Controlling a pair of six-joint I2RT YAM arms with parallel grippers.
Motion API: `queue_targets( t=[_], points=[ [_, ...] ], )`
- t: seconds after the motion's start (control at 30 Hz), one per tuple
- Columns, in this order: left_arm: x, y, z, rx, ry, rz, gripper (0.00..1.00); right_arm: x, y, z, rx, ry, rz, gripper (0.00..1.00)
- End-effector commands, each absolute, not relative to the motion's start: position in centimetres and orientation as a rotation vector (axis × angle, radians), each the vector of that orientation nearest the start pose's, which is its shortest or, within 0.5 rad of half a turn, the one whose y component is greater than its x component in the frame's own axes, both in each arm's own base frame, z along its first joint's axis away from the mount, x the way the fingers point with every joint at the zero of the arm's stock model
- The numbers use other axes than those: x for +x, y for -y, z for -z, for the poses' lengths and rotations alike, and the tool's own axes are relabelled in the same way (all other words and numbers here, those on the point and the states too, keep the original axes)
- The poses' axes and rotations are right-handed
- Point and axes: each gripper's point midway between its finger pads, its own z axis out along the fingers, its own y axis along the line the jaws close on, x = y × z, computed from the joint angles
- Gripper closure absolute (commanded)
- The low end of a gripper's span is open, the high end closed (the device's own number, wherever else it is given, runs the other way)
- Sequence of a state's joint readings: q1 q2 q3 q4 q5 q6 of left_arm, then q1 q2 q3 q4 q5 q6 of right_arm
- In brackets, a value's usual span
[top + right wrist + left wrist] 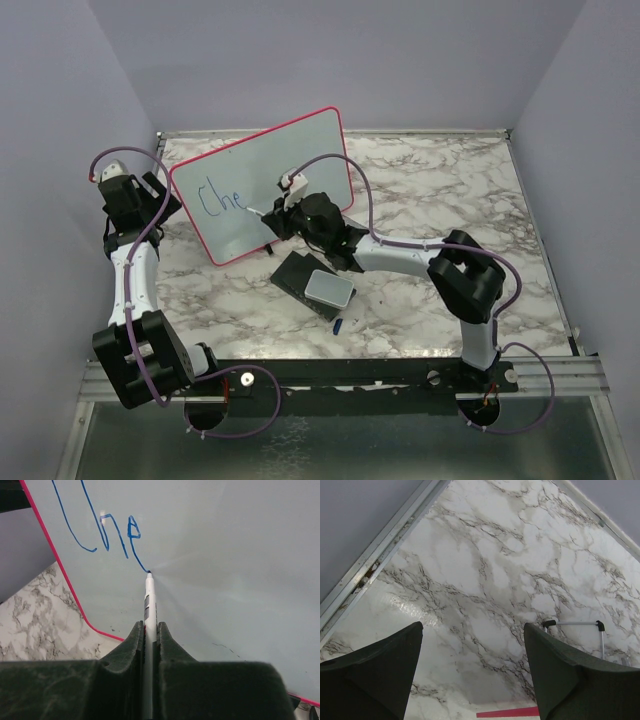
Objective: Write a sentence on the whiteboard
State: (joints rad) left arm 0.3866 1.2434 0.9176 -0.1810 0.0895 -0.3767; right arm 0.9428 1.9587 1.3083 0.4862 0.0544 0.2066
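The whiteboard (290,165), white with a red-pink frame, stands tilted at the back left of the table. The sentence (220,197) on it reads "Che" in blue, also clear in the right wrist view as blue letters (102,530). My right gripper (148,626) is shut on a white marker (148,602), whose tip touches the board (225,555) at the end of the "e" stroke. My left gripper (472,626) is open beside the board's left edge, with only a strip of red frame (507,712) low between its fingers.
A grey-white block (329,289) lies on a dark flat piece (295,270) in front of the board. A small blue cap (339,324) lies nearer the bases. A metal bar with black end caps (575,624) shows behind the board. Walls enclose the marble table (450,200).
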Motion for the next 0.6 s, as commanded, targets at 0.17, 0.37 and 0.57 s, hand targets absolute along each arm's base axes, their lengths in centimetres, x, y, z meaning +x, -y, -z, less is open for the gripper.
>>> queue_targets(
  t=[0.17,0.37,0.57],
  points=[
    [36.6,-11.2,-19.5,-0.689,-1.928,0.101,0.17,34.2,-46.1,-22.4,-0.564,-1.583,-0.796,1.00],
    [36.6,-11.3,-19.5,-0.688,-1.927,0.100,0.17,34.6,-46.4,-23.0,-0.568,-1.573,-0.795,0.99],
    [36.7,-11.2,-19.6,-0.685,-1.927,0.104,0.17,35.3,-47.2,-23.3,-0.571,-1.564,-0.804,0.99]
  ],
)
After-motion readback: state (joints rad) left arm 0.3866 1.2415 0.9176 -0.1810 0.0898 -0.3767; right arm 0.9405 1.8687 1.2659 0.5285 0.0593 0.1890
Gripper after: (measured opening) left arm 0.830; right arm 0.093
